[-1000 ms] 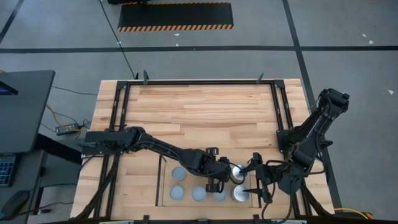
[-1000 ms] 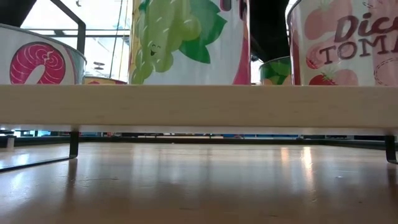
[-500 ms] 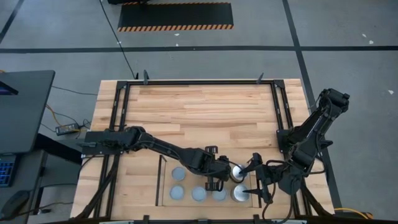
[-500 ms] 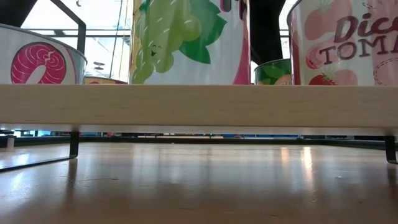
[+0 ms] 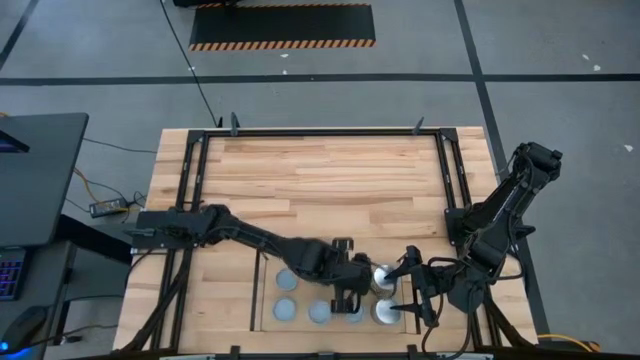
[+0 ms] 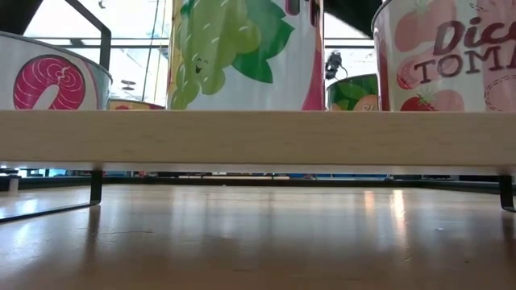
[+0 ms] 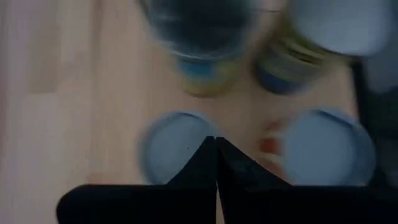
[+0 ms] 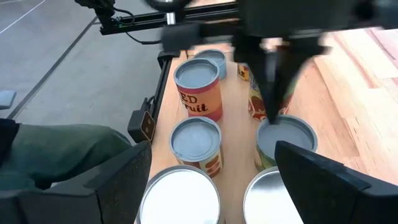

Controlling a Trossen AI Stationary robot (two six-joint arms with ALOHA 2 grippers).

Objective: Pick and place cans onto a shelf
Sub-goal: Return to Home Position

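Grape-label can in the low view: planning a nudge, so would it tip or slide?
Probably slides: the round metal can with the green grape label stands upright on the light-wood shelf. Likely rigid, being metal; on its side it would roll.

The cans (image 5: 287, 277) stand in two rows on the shelf (image 5: 263, 297), at one long edge of the table (image 5: 320, 180)

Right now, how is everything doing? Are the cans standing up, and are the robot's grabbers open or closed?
cans: upright, lids closed, lined up in two rows on the shelf.
shelf: loaded with cans.
left gripper: shut, empty, pointing down over the cans.
right gripper: open, empty, facing the cans from the end of the rows.
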